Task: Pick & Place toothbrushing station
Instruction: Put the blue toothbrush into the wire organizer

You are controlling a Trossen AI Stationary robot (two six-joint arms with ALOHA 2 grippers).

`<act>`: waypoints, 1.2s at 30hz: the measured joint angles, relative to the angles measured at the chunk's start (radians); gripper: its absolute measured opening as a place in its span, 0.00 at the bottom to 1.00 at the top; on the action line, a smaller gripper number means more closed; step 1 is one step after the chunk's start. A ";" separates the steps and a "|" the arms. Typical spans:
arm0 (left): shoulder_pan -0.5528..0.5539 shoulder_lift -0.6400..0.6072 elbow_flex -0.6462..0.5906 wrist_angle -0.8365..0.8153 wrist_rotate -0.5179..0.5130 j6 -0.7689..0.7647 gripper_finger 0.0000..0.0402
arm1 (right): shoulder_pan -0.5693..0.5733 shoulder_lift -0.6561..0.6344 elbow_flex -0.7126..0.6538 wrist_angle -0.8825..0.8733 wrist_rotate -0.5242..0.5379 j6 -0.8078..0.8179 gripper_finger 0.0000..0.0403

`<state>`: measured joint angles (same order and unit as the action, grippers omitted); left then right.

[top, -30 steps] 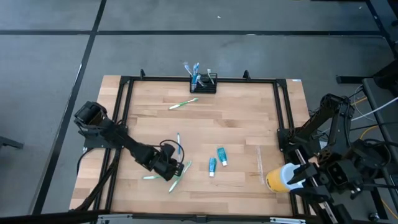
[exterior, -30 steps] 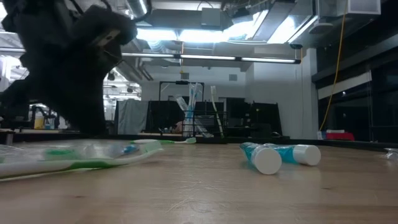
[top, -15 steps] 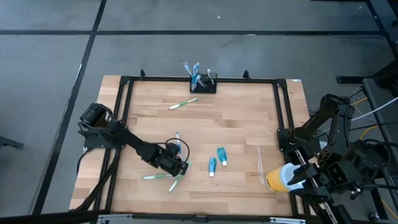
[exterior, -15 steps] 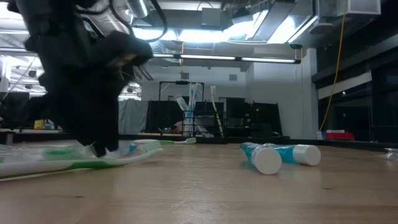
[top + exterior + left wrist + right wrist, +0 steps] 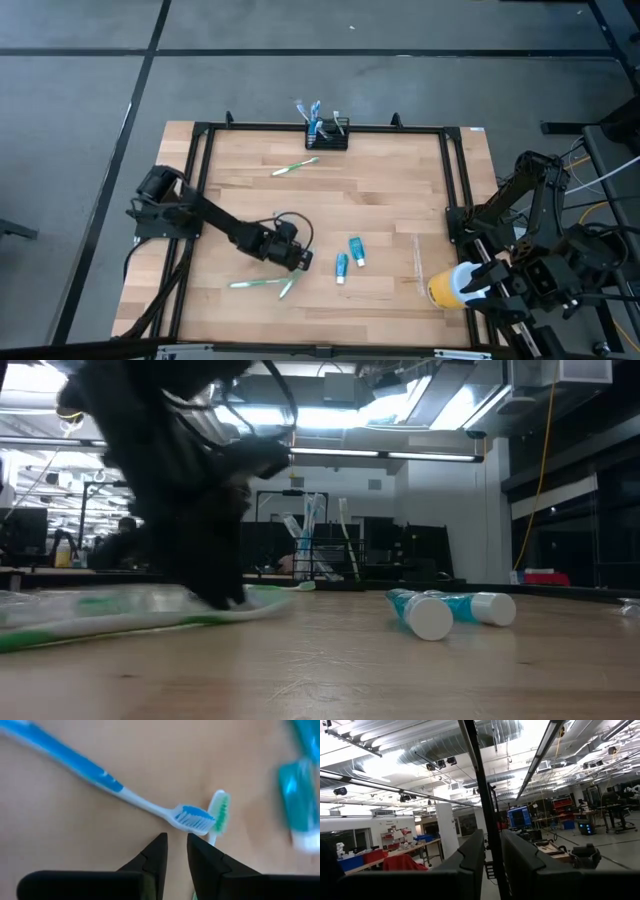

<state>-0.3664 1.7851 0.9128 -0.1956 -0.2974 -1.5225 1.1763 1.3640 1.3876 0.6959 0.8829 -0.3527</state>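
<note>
**Inspector:** While you have the feeds up, report the left arm.

**Operator:** I see the left gripper (image 5: 299, 260) low over the middle of the table (image 5: 400, 190), reaching in from the left edge. From its wrist camera the two fingers (image 5: 156, 854) stand nearly together with a narrow slit between them, and nothing sits in that slit. Just beyond the tips lies a blue toothbrush (image 5: 100, 774), its bristle head beside the head of a green toothbrush (image 5: 218, 815). Neither brush is gripped.

**Inspector:** And the station?

**Operator:** I find the toothbrushing station (image 5: 327, 134) at the far edge of the table, about centre, touching the black frame. Several brushes stand upright in it. In the low view it shows far back (image 5: 322, 556), well apart from the left gripper.

**Inspector:** Other items on the surface?

**Operator:** Two teal toothpaste tubes (image 5: 349, 258) lie just right of the left gripper, and two green brushes lie near its near side (image 5: 262, 284). One more green brush (image 5: 295, 167) lies near the station.

**Inspector:** Right arm?

**Operator:** I see the right gripper (image 5: 487, 279) parked off the right near corner, beside a yellow cup (image 5: 447, 285). Its fingers (image 5: 472, 857) are close together with a narrow gap, holding nothing.
</note>
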 joint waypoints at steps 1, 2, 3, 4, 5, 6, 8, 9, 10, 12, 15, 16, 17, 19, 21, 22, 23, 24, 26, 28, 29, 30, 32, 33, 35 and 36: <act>0.013 0.000 0.000 0.005 -0.006 0.011 0.17 | 0.000 0.000 0.000 0.000 0.000 0.000 0.17; 0.028 0.000 0.000 0.009 -0.008 0.025 0.16 | 0.000 0.000 0.000 0.000 0.000 -0.001 0.17; 0.043 0.000 0.000 0.013 -0.008 0.039 0.16 | 0.000 0.000 0.000 0.000 0.000 -0.003 0.17; 0.060 0.000 0.000 0.014 -0.007 0.058 0.16 | 0.000 0.000 0.000 0.000 0.000 -0.003 0.17; 0.078 0.000 0.000 0.014 -0.007 0.074 0.16 | 0.000 0.000 0.000 0.000 0.001 -0.003 0.17; 0.097 0.000 0.000 0.014 -0.009 0.087 0.16 | 0.000 0.000 0.000 0.001 0.006 -0.003 0.17; 0.136 0.000 0.000 0.021 -0.021 0.111 0.16 | 0.000 0.000 0.000 0.000 0.023 -0.003 0.17; 0.156 0.000 -0.001 0.033 -0.025 0.127 0.16 | 0.000 0.000 0.000 0.000 0.026 -0.003 0.17; 0.177 0.000 -0.001 0.054 -0.025 0.147 0.16 | 0.000 0.000 0.000 0.001 0.026 -0.003 0.17; 0.218 0.000 -0.001 0.103 -0.022 0.180 0.16 | 0.000 0.000 0.000 0.003 0.026 -0.003 0.17; 0.281 0.000 -0.001 0.172 -0.031 0.193 0.16 | -0.001 0.000 0.000 0.008 0.026 -0.003 0.17; 0.302 0.000 -0.001 0.197 -0.034 0.197 0.16 | -0.002 0.000 0.000 0.008 0.026 -0.003 0.17; 0.323 0.000 -0.001 0.223 -0.035 0.209 0.15 | -0.004 0.000 0.000 0.010 0.026 -0.003 0.17; 0.364 0.000 -0.001 0.260 -0.011 0.255 0.15 | -0.007 0.000 0.000 0.011 0.026 -0.003 0.17; 0.400 -0.002 -0.001 0.274 0.055 0.343 0.15 | -0.006 0.000 0.000 0.014 0.026 -0.003 0.17; 0.413 -0.006 -0.001 0.273 0.099 0.401 0.15 | -0.006 0.000 0.000 0.014 0.026 -0.003 0.17; 0.421 -0.012 -0.001 0.271 0.144 0.461 0.15 | -0.006 0.000 0.000 0.014 0.026 -0.003 0.17; 0.423 -0.019 0.000 0.260 0.188 0.526 0.15 | -0.006 0.000 0.000 0.014 0.026 -0.003 0.17; 0.413 -0.036 0.000 0.206 0.240 0.653 0.15 | -0.006 0.000 0.000 0.014 0.026 -0.003 0.17; 0.395 -0.051 0.000 0.151 0.256 0.800 0.15 | -0.006 0.000 0.000 0.014 0.029 -0.003 0.17; 0.382 -0.059 0.000 0.133 0.261 0.882 0.15 | -0.006 0.000 0.000 0.013 0.037 -0.004 0.17; 0.371 -0.064 0.000 0.120 0.269 0.970 0.15 | -0.006 0.000 0.000 0.013 0.046 -0.003 0.17; 0.342 -0.069 0.000 0.117 0.293 1.155 0.16 | -0.006 0.000 0.000 0.012 0.056 -0.001 0.17; 0.330 -0.069 0.000 0.114 0.297 1.229 0.18 | -0.006 0.000 0.000 0.012 0.056 0.001 0.17; 0.309 -0.069 0.003 0.107 0.279 1.323 0.21 | -0.006 0.000 0.000 0.015 0.057 0.001 0.17; 0.303 -0.069 0.007 0.104 0.263 1.354 0.23 | -0.006 0.000 0.000 0.015 0.063 0.001 0.17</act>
<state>-0.0632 1.7157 0.9196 -0.0921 -0.0342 -0.1681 1.1698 1.3640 1.3876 0.7113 0.9461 -0.3518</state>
